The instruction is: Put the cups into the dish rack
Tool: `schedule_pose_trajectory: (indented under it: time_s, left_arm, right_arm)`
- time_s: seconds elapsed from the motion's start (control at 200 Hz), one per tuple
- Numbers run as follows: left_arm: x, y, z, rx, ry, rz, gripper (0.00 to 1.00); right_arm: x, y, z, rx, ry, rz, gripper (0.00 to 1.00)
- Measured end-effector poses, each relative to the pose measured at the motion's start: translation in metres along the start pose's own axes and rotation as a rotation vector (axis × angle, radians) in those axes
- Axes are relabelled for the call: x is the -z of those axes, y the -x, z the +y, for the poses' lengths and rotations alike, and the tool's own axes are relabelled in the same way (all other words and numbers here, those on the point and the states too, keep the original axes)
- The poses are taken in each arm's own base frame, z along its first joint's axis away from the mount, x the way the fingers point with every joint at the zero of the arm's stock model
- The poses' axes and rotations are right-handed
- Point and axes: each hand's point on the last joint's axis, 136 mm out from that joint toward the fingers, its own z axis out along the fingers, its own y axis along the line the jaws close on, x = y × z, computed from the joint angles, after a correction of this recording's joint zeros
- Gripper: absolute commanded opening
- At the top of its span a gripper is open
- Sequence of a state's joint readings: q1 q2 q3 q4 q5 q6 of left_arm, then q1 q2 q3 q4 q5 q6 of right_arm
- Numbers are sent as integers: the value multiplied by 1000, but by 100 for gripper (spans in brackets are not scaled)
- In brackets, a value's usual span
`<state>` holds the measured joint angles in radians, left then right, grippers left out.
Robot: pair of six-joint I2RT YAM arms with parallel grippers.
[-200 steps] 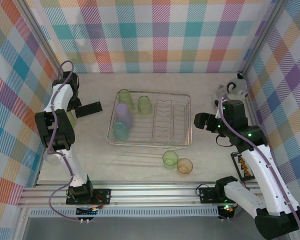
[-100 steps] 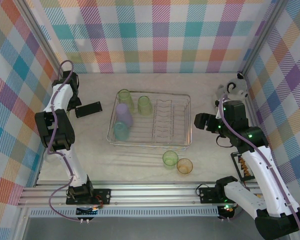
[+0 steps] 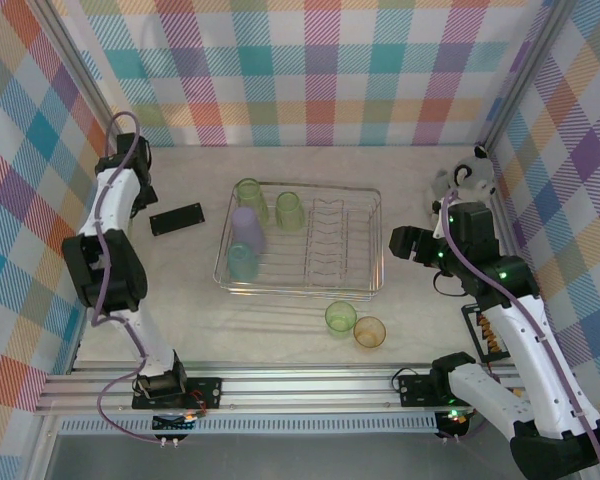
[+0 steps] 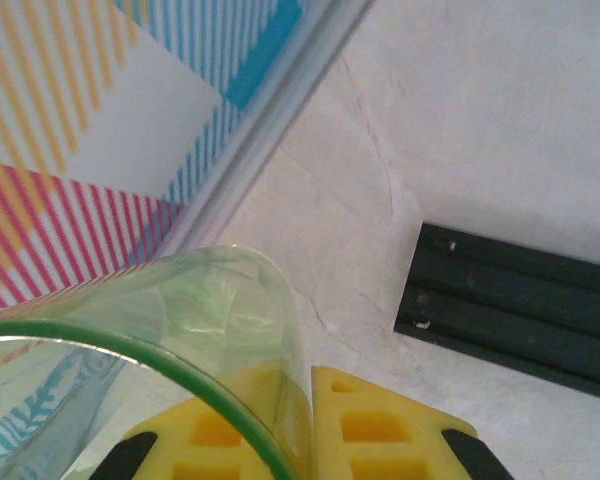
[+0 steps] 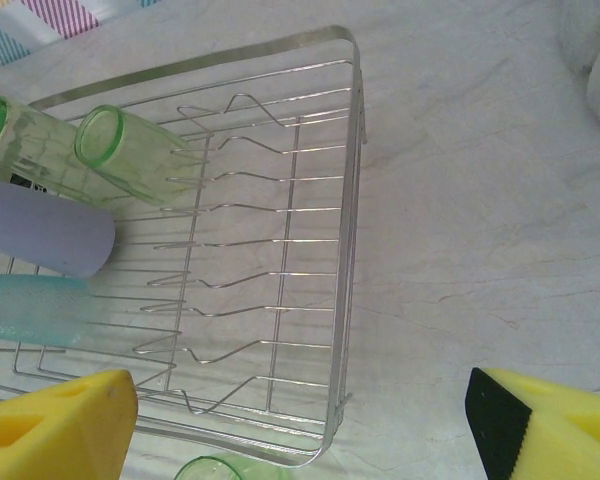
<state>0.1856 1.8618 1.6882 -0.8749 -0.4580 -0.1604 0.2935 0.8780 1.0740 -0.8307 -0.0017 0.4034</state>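
Observation:
The wire dish rack (image 3: 375, 240) sits mid-table and holds two green cups (image 3: 248, 195) (image 3: 289, 210), a lavender cup (image 3: 247, 228) and a teal cup (image 3: 243, 262), all on its left side. In front of the rack a green cup (image 3: 340, 318) and an orange cup (image 3: 369, 332) stand on the table. My left gripper (image 4: 310, 375) is shut on the wall of another green cup (image 4: 180, 330), close to the left wall. My right gripper (image 3: 405, 243) hovers open beside the rack's right rim (image 5: 348, 250), its yellow fingers (image 5: 55, 420) wide apart with nothing between them.
A flat black bar (image 3: 176, 218) lies on the table left of the rack, and appears again (image 4: 520, 300) just right of my left gripper. A black-and-white plush toy (image 3: 470, 175) sits at the back right. A small holder (image 3: 485, 335) stands by the right wall.
My left arm has pulled back and to the left, away from the black bar toward the wall. The right arm has not moved.

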Motion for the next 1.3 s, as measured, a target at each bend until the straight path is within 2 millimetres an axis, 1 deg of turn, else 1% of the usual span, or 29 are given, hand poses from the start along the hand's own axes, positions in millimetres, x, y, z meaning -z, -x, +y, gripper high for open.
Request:
schedule_pose_trajectory:
  time_s: [0.085, 0.195, 0.2, 0.22, 0.29, 0.325, 0.425, 0.44, 0.45, 0.47, 0.495, 0.51, 0.56, 0.6, 0.675, 0.745, 0.855, 0.955, 1.01, 1.085, 1.16, 1.23, 1.3]
  left_arm:
    - [27, 9, 12, 41, -20, -83, 0]
    - [70, 19, 28, 101, -71, -209, 0]
    - [75, 20, 29, 107, -81, -224, 0]
    - [82, 22, 31, 117, -95, -245, 0]
    - [117, 27, 33, 155, -201, -341, 0]
    - [135, 29, 33, 169, -264, -387, 0]
    - [197, 33, 25, 196, -493, -532, 0]
    - [209, 34, 23, 200, -541, -558, 0]
    - [213, 34, 23, 201, -555, -566, 0]
    - [229, 35, 20, 205, -613, -597, 0]
    - [242, 36, 18, 206, -664, -624, 0]
    - [255, 36, 16, 210, -714, -644, 0]
    - [285, 38, 10, 213, -838, -695, 0]
    - [307, 38, 4, 215, -944, -719, 0]
    - [337, 37, -10, 217, -1126, -724, 0]
    - [356, 36, -23, 226, -1275, -701, 0]
    - [376, 27, -45, 244, -1484, -618, 0]
    - [395, 14, -72, 228, -1659, -515, 0]
    - [406, 4, -89, 199, -1741, -454, 0]
    - [420, -12, -109, 151, -1829, -380, 0]
    - [431, -28, -125, 101, -1897, -315, 0]
    - [438, -37, -137, 71, -1945, -267, 0]
    - [441, -46, -146, 54, -1986, -226, 0]
  right_arm:
    - [-1, 0, 0, -3, -1, 2, 87]
    - [-1, 0, 0, -4, -2, 2, 88]
    - [-1, 0, 0, -4, -2, 2, 88]
    - [-1, 0, 0, -4, -3, 2, 88]
    - [0, 1, -2, -1, -12, -7, 89]
    - [1, 2, -3, 2, -16, -15, 90]
    - [8, 8, -2, 33, -19, -45, 91]
    - [11, 10, -2, 42, -20, -53, 92]
    - [12, 11, -2, 46, -20, -56, 92]
    - [14, 13, -1, 54, -21, -67, 92]
    - [18, 18, 0, 65, -20, -81, 92]
    - [20, 20, 1, 72, -19, -90, 93]
    - [28, 29, 4, 95, -17, -120, 94]
    - [34, 35, 6, 113, -15, -144, 95]
    - [43, 40, 8, 140, -14, -176, 98]
    - [49, 41, 7, 156, -16, -194, 98]
    - [53, 40, 7, 170, -13, -200, 100]
    - [55, 42, 10, 178, -2, -200, 99]
    - [55, 43, 11, 176, 6, -195, 99]
    - [55, 45, 14, 170, 22, -189, 99]
    - [54, 48, 17, 154, 46, -178, 99]
    - [52, 50, 21, 124, 77, -167, 99]
    - [51, 54, 25, 87, 117, -160, 99]
